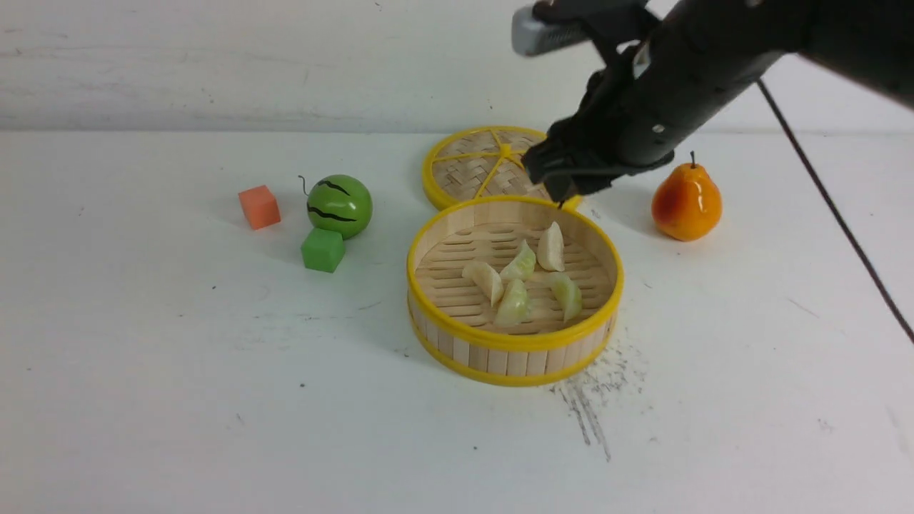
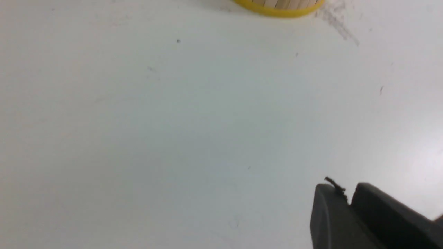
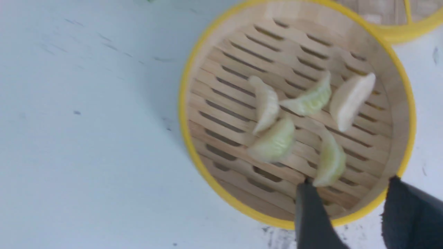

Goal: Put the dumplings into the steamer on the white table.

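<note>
I count five dumplings inside the steamer, below the right claw, which is spread and unloaded. Left claw: fingers pressed together, holding nothing. Placement looks complete; I judge only arm retreat remains.

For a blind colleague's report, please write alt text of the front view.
Five dumplings lie in the round steamer on a white table, with the right gripper above its far edge. Behind is the lid; left, a toy melon and two cubes; right, a pear.
</note>
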